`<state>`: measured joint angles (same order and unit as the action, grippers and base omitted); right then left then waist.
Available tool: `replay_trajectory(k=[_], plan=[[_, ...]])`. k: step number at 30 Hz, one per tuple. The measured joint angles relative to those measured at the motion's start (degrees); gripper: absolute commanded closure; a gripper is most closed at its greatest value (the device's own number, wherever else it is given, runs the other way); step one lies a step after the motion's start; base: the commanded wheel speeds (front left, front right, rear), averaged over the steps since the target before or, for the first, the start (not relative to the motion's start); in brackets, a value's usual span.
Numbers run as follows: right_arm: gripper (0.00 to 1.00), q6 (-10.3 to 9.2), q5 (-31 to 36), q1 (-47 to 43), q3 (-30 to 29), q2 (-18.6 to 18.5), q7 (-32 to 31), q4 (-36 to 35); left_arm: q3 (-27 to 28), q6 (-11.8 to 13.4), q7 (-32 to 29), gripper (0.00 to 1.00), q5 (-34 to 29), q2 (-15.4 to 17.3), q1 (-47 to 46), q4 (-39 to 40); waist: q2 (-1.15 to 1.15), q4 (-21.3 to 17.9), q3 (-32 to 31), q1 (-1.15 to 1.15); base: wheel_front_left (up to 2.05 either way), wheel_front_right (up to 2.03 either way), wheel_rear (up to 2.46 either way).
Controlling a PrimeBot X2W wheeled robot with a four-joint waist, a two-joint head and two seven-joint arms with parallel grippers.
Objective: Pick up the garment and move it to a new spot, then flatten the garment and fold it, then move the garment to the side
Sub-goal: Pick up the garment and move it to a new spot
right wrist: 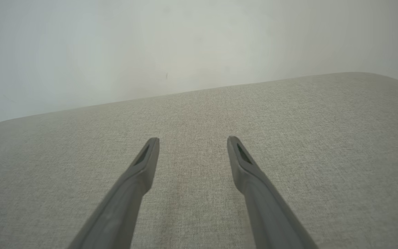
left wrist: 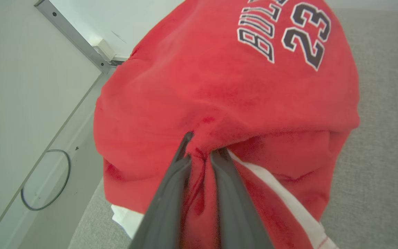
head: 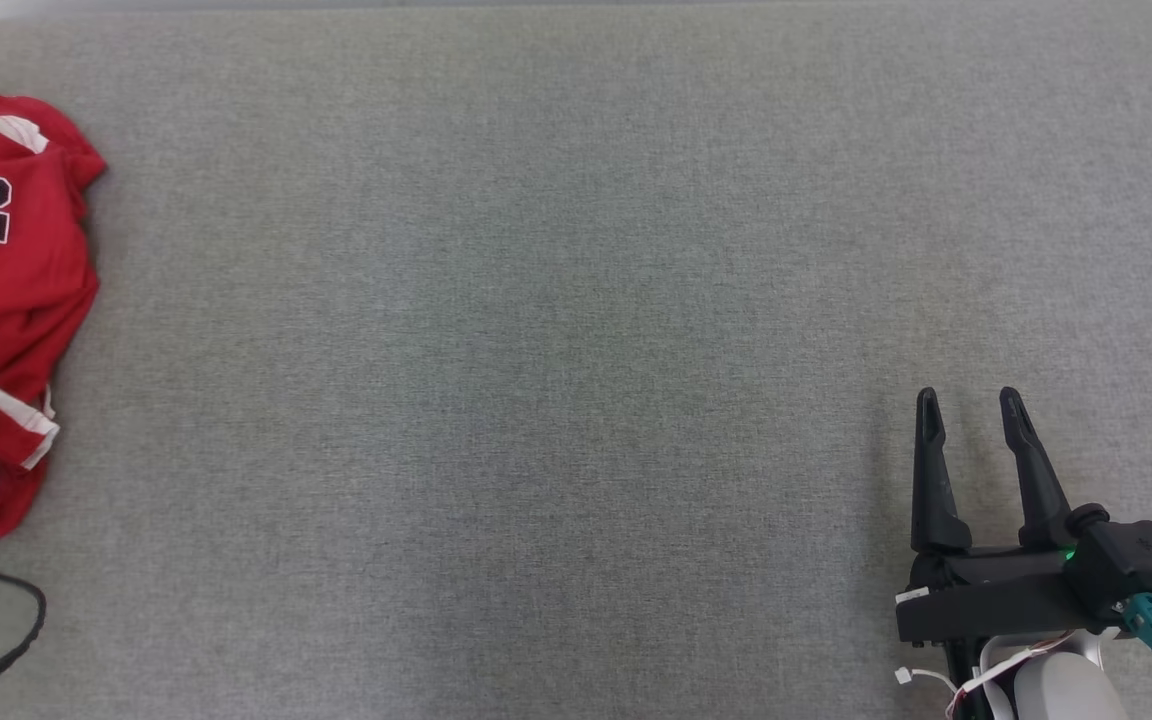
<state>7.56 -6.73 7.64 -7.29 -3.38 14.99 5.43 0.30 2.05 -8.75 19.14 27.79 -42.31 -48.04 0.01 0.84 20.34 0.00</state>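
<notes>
Left gripper [left wrist: 201,147] is mostly cut off in the head view: just a dark block of its body at the bench's [head: 556,330] left edge, overlapping the garment [head: 11,290], fingertips out of frame. The garment runs off that same edge, so its full outline can't be read. In the left wrist view the fingers stand close together with a bunched fold of red cloth pinched between the tips. The tips sink into the fabric, so how deep the hold goes is hard to tell. Garment: red jersey, crumpled in a heap at the bench's left edge, "23" in black with white outline, partial lettering beside it cropped at the frame top, white trim bands showing at the lower folds. Black cable [head: 11,640] loops off the bench's near-left corner, its ends out of frame. Right gripper [head: 971,405] is over the bench's near-right area, fingers spread apart, nothing between them, grey fabric under them. Right wrist view catches only a red sliver at the bench's far left edge.
</notes>
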Motion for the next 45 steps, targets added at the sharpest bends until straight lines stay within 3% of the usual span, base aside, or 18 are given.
replay_trajectory(k=[11, 16, 22, 33, 41, 45], plan=[[0.00, 0.00, -0.35, -1.09, 0.49, 0.08, 0.00, 1.00, -1.89, 0.31, 11.24, 1.00, -2.74, 1.07, -4.83, 7.78, 0.00, 2.15, -3.34, 0.00, 0.00, 0.00, 0.00], [0.00, 0.00, -0.88, -1.68, 0.97, 0.20, 0.13, 1.53, -3.91, -1.00, 13.03, 1.00, -4.75, 2.85, -9.33, 13.96, -0.01, 2.68, -5.75, -0.01, 0.00, 0.00, 0.00], [0.00, 0.00, -1.96, -2.20, 1.56, 0.30, 0.14, 2.48, -7.58, -2.12, 11.99, 1.00, -5.88, 0.90, -13.78, 23.90, -0.01, 1.77, -8.51, -0.01, 0.00, 0.00, 0.00], [0.00, 0.00, -5.47, -3.19, 3.08, 0.36, 0.14, 4.13, -14.17, -3.64, 7.56, 1.00, -4.95, -7.01, -18.40, 34.08, -0.01, -5.93, -10.90, 0.00, 0.00, 0.00, 0.00], [0.00, 0.00, -6.05, -3.78, 3.24, 0.37, 0.14, 4.28, -18.46, -3.98, 8.17, 1.00, -2.88, -13.70, -15.73, 31.41, -0.01, -13.44, -11.65, -0.01, 0.00, 0.00, 0.00], [0.00, 0.00, -6.32, -3.79, 3.23, 0.36, 0.15, 4.16, -18.96, -2.72, 9.99, 1.00, -1.78, -16.33, -12.62, 29.18, -0.01, -16.89, -11.66, -0.01, 0.00, 0.00, 0.00]])
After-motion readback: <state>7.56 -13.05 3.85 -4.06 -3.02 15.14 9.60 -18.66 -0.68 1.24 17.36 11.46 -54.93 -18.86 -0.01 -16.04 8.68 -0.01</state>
